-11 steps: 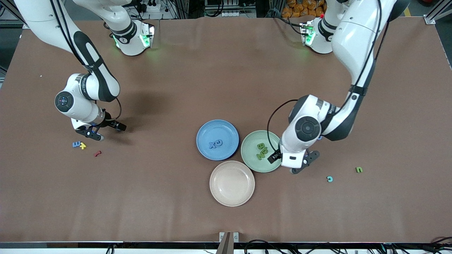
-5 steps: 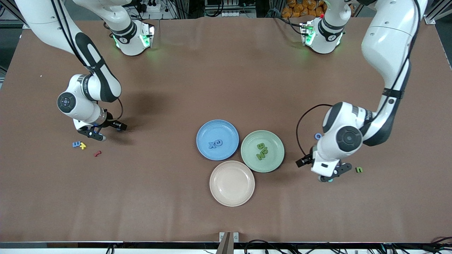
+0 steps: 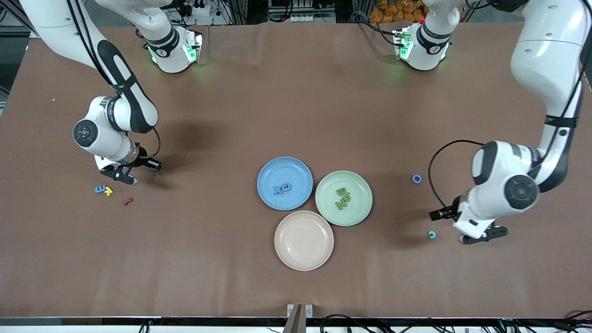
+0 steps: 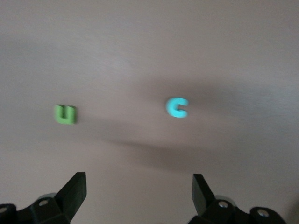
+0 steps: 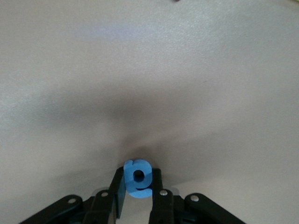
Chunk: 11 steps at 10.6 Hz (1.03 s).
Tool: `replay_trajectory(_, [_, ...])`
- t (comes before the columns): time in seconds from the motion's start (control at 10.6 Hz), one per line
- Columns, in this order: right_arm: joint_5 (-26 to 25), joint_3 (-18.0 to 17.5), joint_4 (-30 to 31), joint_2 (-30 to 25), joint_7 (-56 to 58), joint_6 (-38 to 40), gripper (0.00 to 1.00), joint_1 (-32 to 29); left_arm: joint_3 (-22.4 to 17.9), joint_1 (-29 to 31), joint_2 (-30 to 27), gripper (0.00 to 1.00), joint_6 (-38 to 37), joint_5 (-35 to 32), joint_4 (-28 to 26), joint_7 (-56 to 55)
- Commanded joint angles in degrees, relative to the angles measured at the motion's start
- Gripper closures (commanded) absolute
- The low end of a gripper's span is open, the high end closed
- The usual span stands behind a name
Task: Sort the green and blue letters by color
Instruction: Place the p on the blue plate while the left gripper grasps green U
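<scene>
Toward the right arm's end of the table, three small letters lie together: a blue letter (image 3: 99, 189) touching a yellow letter (image 3: 108, 190), with a red squiggle (image 3: 127, 201) at about four o'clock from them. Just above that cluster, at roughly one o'clock, the right gripper (image 3: 124, 177) hangs low with its fingers (image 5: 156, 193) pinched narrow on a blue letter piece (image 5: 138, 178) (a rounded shape with a hole).

At the middle stand three plates, touching or nearly so. On the blue plate (image 3: 273, 170) rest two blue letters (image 3: 282, 188); at its three o'clock, the green plate (image 3: 358, 182) carries three olive green letters (image 3: 343, 198); the pink plate (image 3: 304, 256) sits nearer the front camera, at six o'clock between the two.

Toward the left arm's end, a blue ring letter (image 3: 416, 179) lies on the bare table (image 3: 296, 286), with a teal C (image 3: 432, 235) at its five o'clock. The left gripper (image 3: 478, 237) hovers high at the teal letter's three o'clock, fingers (image 4: 74, 186) spread wide and holding nothing. In its wrist view a green U (image 4: 65, 114) and the teal letter lie well apart on the cloth.
</scene>
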<state>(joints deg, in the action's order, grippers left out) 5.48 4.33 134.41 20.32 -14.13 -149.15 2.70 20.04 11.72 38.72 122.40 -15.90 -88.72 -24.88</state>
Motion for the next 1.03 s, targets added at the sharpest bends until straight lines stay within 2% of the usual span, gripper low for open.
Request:
replay_trajectory(0.0, [0.67,-3.96,-1.69,0.07,-7.02,0.17,1.00,0.12,1.15,5.14,-1.20,0.00,2.83,-1.24,-1.81,8.25])
replay_trajectory(0.28, [1.54,-9.67,-7.92,-0.02,-16.16,6.57,1.00,0.12,0.97,7.26,1.08,0.00,9.24,-1.24,-3.12,10.37])
replay_trajectory(0.56, [7.42,-15.48,-15.30,0.68,-20.58,9.57,1.00,0.55,0.27,9.37,3.19,0.00,12.86,-1.24,-3.74,15.38])
replay_trajectory(0.85, [16.20,-15.67,-21.28,2.96,-23.82,9.76,1.00,6.07,-0.17,10.69,4.69,0.00,14.27,-1.24,-3.74,18.29])
replay_trajectory(0.94, [17.71,-15.67,-23.12,3.67,-27.49,9.67,1.00,7.92,-0.26,10.69,5.04,0.00,14.36,-1.24,-3.74,18.29])
